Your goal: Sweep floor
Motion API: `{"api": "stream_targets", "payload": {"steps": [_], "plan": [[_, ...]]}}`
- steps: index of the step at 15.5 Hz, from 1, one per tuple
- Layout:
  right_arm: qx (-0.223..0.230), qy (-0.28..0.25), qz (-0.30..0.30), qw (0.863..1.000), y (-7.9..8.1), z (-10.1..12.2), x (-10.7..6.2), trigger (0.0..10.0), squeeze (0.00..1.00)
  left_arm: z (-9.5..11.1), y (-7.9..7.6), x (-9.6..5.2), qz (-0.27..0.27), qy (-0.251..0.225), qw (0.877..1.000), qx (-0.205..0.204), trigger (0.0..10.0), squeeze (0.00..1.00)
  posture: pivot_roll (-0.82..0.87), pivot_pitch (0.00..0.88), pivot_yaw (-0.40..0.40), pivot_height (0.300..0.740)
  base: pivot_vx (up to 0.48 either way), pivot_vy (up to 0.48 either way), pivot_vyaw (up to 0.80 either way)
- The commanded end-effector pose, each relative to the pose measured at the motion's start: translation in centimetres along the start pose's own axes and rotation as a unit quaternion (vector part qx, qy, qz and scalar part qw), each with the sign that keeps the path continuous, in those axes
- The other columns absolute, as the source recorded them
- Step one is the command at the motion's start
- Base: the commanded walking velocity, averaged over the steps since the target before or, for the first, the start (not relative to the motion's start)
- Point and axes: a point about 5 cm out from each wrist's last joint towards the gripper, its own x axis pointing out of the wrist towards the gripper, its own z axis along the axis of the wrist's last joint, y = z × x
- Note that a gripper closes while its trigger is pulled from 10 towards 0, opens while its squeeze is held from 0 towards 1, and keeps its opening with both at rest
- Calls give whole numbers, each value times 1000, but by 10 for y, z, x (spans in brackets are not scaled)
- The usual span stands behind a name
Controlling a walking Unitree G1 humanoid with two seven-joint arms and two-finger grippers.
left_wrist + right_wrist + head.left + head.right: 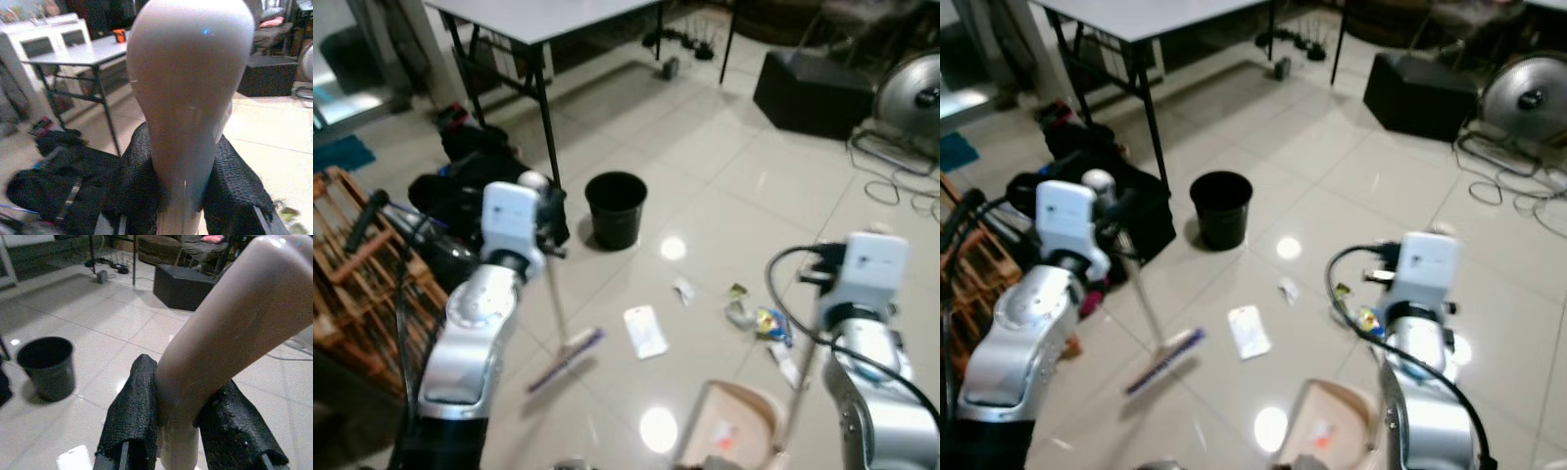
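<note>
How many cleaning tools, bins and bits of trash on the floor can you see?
Cleaning tools: 2, a broom and a dustpan
Bins: 1, black
Trash: about 5, white packet, small scrap, wrappers
Total: about 8

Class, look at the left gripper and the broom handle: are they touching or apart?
Touching. In the left wrist view, the left gripper has its black jaws pressed against both sides of the broom handle, with no gap between them.

Open tiles (773,186) ahead; black bin (615,208) and table leg (547,127) block the left
</note>
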Motion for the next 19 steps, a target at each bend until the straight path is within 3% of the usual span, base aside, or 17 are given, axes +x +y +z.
{"api": "stream_targets", "payload": {"steps": [1,3,6,11,14,19], "plan": [[-2,-8,-9,1000,-4,5,0,10000,0,12,-3,1,-5,-31,999,24,10000,0,-14,48,48,740,0,-480,0],[-3,-10,-9,1000,-4,6,0,10000,0,12,-4,2,-13,-25,999,29,10000,0,-14,49,47,740,0,-480,0],[-5,-13,-8,1000,-4,8,1,10000,0,10,-5,1,-7,-22,1000,-17,10000,0,-13,50,44,740,0,-82,0],[-14,-21,-5,1000,-4,12,2,10000,0,2,-11,0,-13,0,1000,-6,10000,0,-13,50,40,740,0,0,0],[-85,-57,-23,994,-7,21,7,10000,0,3,-12,2,-4,-9,1000,-2,10000,0,-35,47,47,740,0,0,0],[-49,-91,-12,995,-6,39,13,10000,0,10,-13,5,-4,-32,999,-21,10000,0,-100,40,65,740,0,0,0]]}}
